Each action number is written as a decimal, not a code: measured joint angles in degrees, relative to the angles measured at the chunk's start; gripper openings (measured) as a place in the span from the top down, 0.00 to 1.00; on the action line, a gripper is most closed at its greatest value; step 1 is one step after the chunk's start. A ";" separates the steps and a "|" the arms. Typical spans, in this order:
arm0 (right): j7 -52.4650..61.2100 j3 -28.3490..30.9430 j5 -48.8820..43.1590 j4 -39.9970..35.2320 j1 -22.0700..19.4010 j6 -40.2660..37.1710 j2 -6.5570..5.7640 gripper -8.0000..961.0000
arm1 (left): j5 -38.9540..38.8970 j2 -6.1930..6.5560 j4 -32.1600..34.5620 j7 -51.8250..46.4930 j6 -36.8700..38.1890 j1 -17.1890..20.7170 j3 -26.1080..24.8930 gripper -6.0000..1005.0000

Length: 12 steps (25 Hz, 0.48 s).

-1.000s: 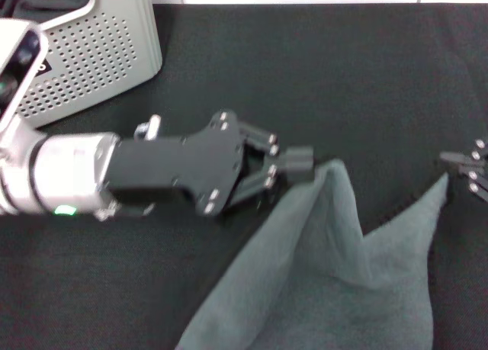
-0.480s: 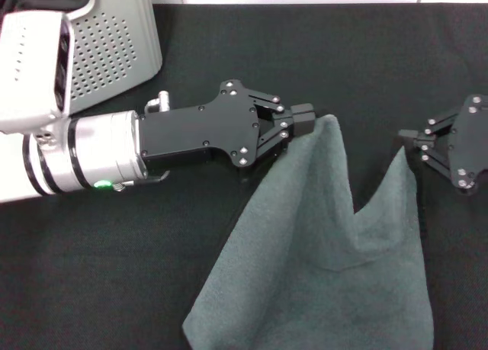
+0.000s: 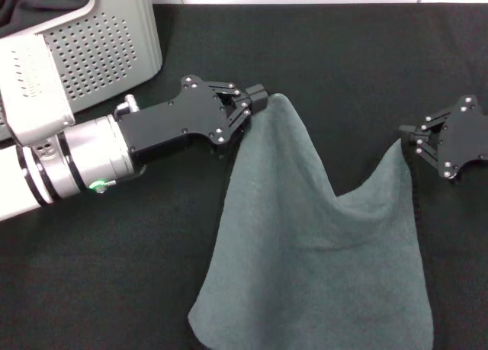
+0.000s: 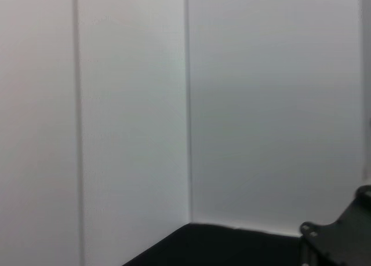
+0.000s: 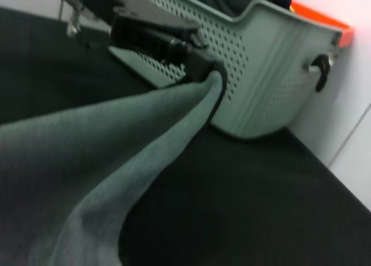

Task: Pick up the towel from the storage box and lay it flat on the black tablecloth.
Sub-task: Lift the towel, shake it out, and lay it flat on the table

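Two corners of the towel (image 3: 313, 236) are pinched — one by my left gripper (image 3: 263, 100), clenched on it at about 11 o'clock of the cloth, one by my right gripper (image 3: 409, 139), clenched on the corner at 2 o'clock. Between them the towel sags into a dip and hangs down toward 6 o'clock over the tablecloth (image 3: 328, 52). The box (image 3: 99, 49) stands at 10 o'clock, well apart from the towel, with dark cloth (image 3: 38, 3) inside.
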 joint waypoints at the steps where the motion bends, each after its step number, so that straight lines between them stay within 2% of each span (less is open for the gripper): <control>1: 0.01 -0.93 -0.02 0.07 -0.03 1.56 -0.03 0.99 | -0.05 -0.09 -0.02 0.54 -1.07 0.03 -0.04 0.98; 8: 0.34 -3.74 -0.07 0.19 -0.69 7.53 0.05 0.99 | -0.40 -1.27 0.26 3.25 -9.73 0.15 -0.09 0.98; 12: 0.45 -5.55 -0.06 0.25 -0.88 10.26 0.13 0.99 | -0.58 -1.77 0.32 5.04 -12.02 0.28 -0.65 0.98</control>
